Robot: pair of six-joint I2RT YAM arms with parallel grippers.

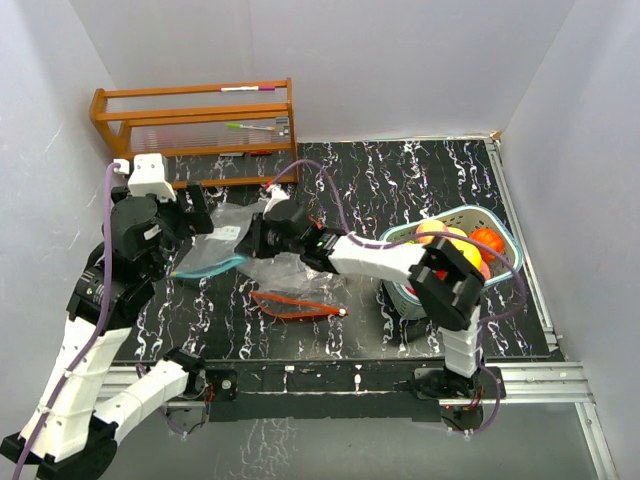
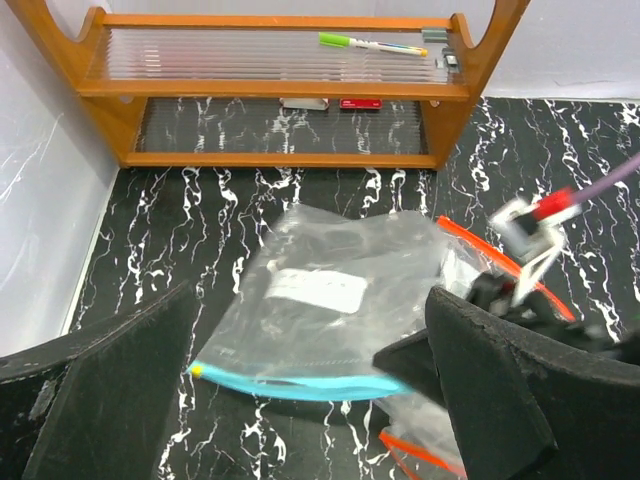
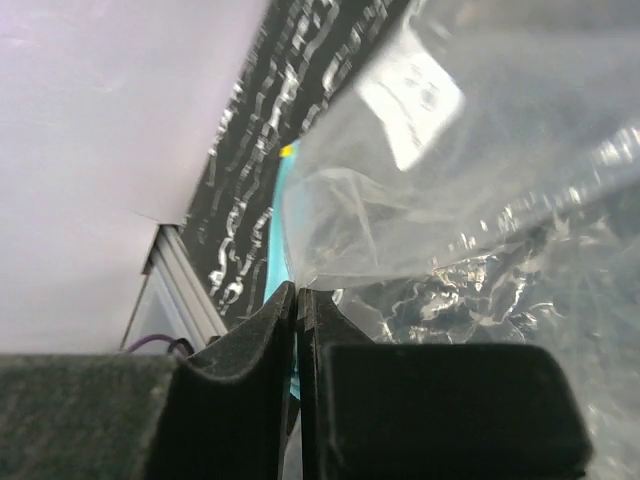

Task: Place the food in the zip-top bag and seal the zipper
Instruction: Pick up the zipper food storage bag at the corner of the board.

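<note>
The clear zip-top bag (image 2: 330, 285) with a teal zipper (image 2: 300, 385) lies at the left middle of the table (image 1: 215, 262). My right gripper (image 3: 300, 290) is shut on the bag's edge at the right end of the zipper, and it shows as a black shape (image 2: 420, 360) in the left wrist view. My left gripper (image 2: 312, 295) hovers over the bag with its jaws wide open and nothing between them. In the top view it sits just left of the bag (image 1: 195, 228). The food (image 1: 455, 240), orange, yellow and peach pieces, lies in the teal basket (image 1: 505, 232) at the right.
A second clear bag with an orange zipper (image 1: 295, 303) lies near the table's front, partly under the first. A wooden rack (image 1: 195, 120) holding markers stands at the back left against the wall. White walls close the table on three sides.
</note>
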